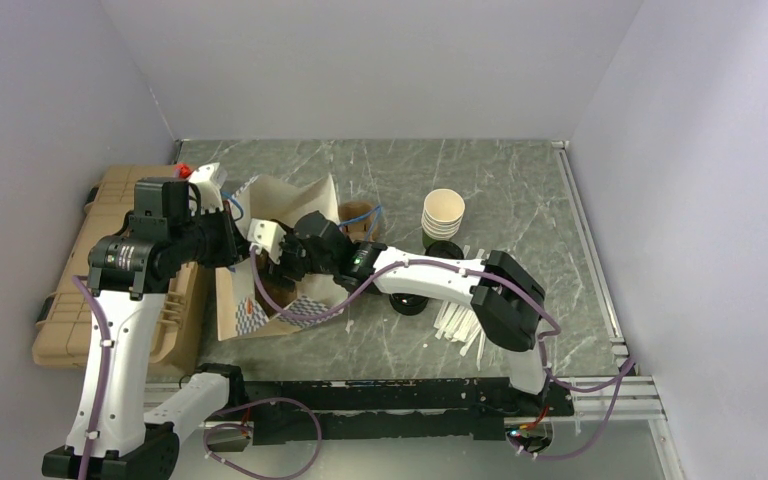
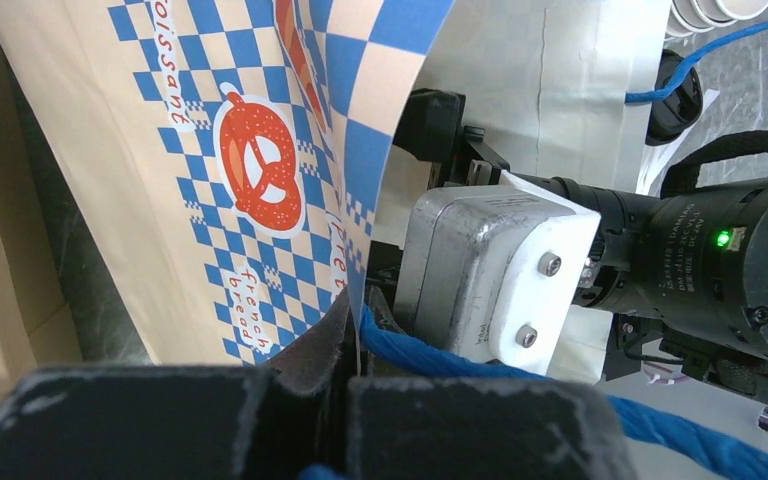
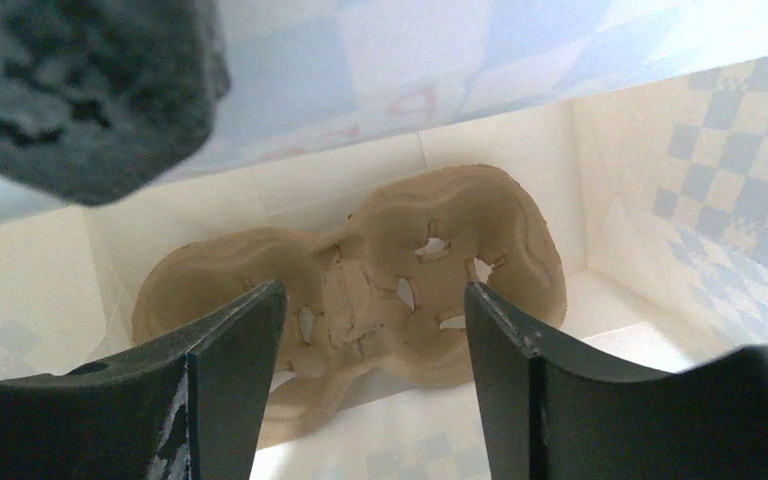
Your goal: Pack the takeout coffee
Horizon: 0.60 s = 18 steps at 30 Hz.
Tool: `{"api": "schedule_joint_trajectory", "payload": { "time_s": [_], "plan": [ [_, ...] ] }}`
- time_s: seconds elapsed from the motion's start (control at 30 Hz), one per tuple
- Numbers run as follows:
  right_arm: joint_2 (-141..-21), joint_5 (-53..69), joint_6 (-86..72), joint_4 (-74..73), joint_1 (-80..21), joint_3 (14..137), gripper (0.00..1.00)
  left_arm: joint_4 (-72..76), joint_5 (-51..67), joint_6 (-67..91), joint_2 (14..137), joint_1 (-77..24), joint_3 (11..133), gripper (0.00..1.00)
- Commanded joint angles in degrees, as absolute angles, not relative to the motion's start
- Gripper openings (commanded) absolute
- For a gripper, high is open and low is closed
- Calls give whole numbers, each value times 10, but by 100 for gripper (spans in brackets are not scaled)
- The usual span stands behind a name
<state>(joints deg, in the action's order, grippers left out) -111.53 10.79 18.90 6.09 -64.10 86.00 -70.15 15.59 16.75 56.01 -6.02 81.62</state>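
A paper bag [image 1: 295,195] with a blue checker print lies open on the table. It also shows in the left wrist view [image 2: 210,150]. My left gripper [image 1: 238,245] is shut on the bag's rim [image 2: 352,330], beside its blue rope handle [image 2: 460,352]. My right gripper [image 1: 280,265] reaches into the bag's mouth, open and empty [image 3: 375,300]. A brown pulp cup carrier [image 3: 380,250] lies at the bag's bottom beyond it. No lidded cup shows plainly. A black round thing [image 1: 407,302] sits partly under my right arm; I cannot tell whether it is the coffee.
A stack of lidless paper cups [image 1: 443,213] stands at the middle right with black lids [image 1: 447,250] at its foot. White sticks [image 1: 460,325] lie near the right arm. A brown pulp cup [image 1: 357,213] carrier sits at the right of the bag. A tan hard plastic case lies at the left.
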Motion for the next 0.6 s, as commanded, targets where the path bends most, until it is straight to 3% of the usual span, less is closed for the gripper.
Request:
{"api": "schedule_joint_trajectory", "payload": {
  "time_s": [0.0, 0.57],
  "plan": [
    [-1097, 108, 185, 78, -642, 862, 73, -695, 202, 165, 551, -67, 839, 0],
    [-908, 82, 239, -29, -641, 846, 79, -688, 176, 175, 560, -67, 838, 0]
  ]
}}
